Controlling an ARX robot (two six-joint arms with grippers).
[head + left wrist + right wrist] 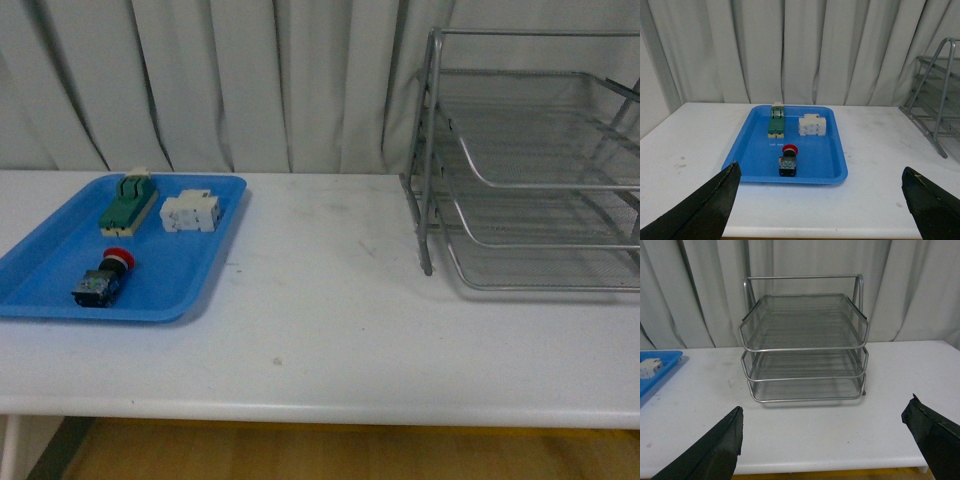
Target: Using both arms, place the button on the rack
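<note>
The button, red cap on a dark block body, lies on its side in the blue tray at the table's left. The left wrist view shows the button ahead of my left gripper, which is open, well short of it and holding nothing. The silver wire-mesh rack stands at the table's right with three tiers. In the right wrist view the rack faces my right gripper, open and empty, back near the table's front edge. Neither arm shows in the front view.
A green-topped switch block and a white block sit at the blue tray's far end. White table spans between tray and rack. Grey curtains hang behind. The table's front edge runs just under both grippers.
</note>
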